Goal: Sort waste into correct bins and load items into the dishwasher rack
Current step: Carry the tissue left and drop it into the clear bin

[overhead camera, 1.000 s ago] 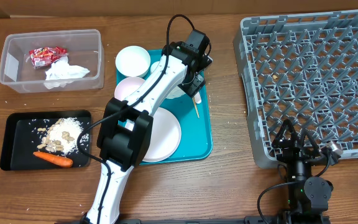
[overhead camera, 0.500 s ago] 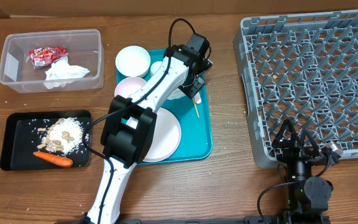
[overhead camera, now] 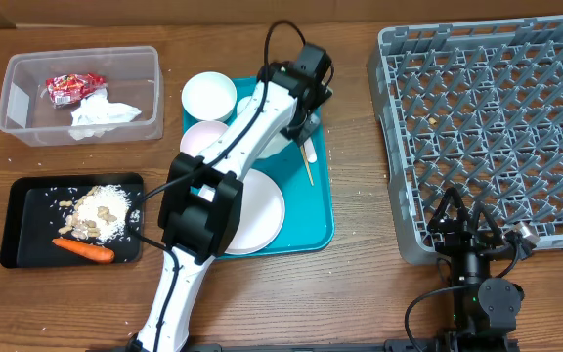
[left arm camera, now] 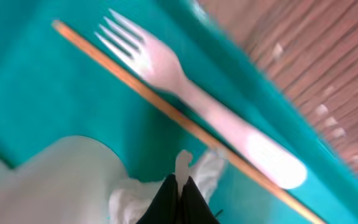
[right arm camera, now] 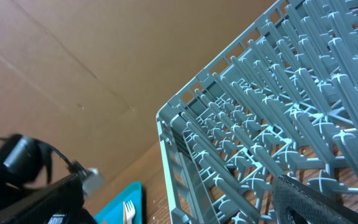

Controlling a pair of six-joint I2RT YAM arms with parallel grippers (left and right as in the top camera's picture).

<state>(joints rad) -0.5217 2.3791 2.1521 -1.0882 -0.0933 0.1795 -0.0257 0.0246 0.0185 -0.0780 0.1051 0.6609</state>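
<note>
Both left fingers (left arm camera: 164,205) pinch napkin (left arm camera: 131,199) over tray (left arm camera: 36,99).

Left arm (overhead camera: 235,149) outstretched, left end effector (left arm camera: 180,186) pinched closed, right end effector (overhead camera: 472,217) spread.

Brown wood-grain table (overhead camera: 360,293); plain cardboard backdrop (right arm camera: 73,56) behind; even, soft light.

On the counter (overhead camera: 360,284): one grey dishwasher rack (overhead camera: 487,127), one teal tray (overhead camera: 321,210) and two bins, a clear tub (overhead camera: 27,127) and a black tray (overhead camera: 27,210). Two bowls, a white bowl (overhead camera: 208,96) and a pink bowl (overhead camera: 199,139); one plate (overhead camera: 262,210), one fork (left arm camera: 197,106), one wooden stick (left arm camera: 110,65). One carrot (overhead camera: 84,251), one rice heap (overhead camera: 101,210), one red wrapper (overhead camera: 74,86), two napkins: tub napkin (overhead camera: 101,115), tray napkin (left arm camera: 207,171).
</note>
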